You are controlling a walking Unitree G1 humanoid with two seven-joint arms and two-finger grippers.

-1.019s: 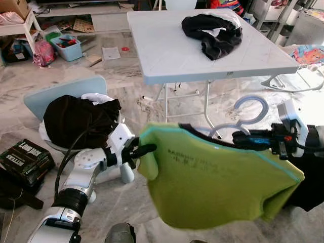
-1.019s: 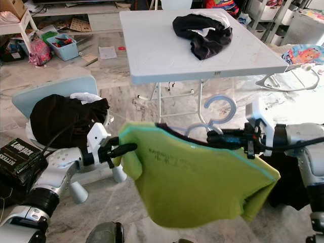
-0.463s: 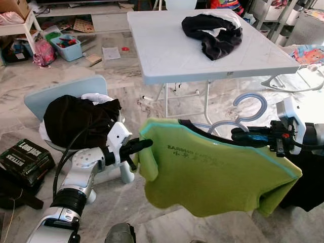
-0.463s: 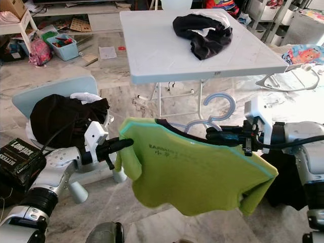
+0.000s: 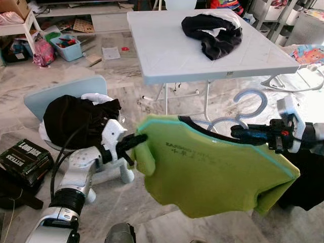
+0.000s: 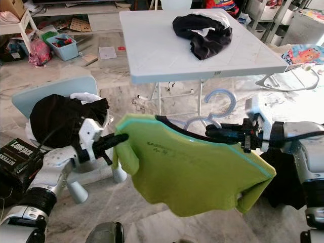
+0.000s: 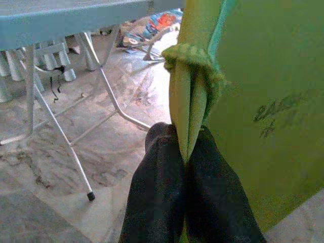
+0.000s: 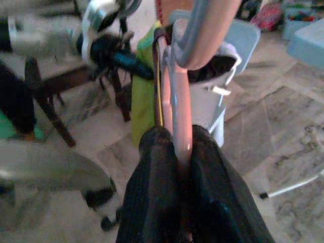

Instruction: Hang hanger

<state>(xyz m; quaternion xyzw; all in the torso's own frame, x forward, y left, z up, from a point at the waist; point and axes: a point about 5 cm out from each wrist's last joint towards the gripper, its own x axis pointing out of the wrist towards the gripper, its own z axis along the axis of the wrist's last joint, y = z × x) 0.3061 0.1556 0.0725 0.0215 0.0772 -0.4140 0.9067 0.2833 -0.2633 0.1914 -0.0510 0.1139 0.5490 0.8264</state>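
Note:
A lime green T-shirt (image 5: 212, 174) with a black collar hangs on a pale blue hanger (image 5: 250, 109), held in the air between my two arms in front of the white table (image 5: 167, 55). My left gripper (image 5: 137, 139) is shut on the shirt's sleeve edge (image 7: 190, 101). On the other side, my right gripper (image 5: 238, 132) is shut on the hanger's neck (image 8: 179, 116), just below the hook. The hanger's arms are hidden inside the shirt.
A black garment (image 5: 215, 30) lies on the table. A pale blue chair (image 5: 61, 96) heaped with dark clothes (image 5: 76, 119) stands to my left. Books (image 5: 23, 159) lie on the marble floor, a dark cloth (image 5: 306, 182) hangs at right, and shelves with bins line the back.
My left gripper has moved slightly left with the sleeve. The shirt's hem has swung and now hangs higher in the middle. The right gripper holds nearly still.

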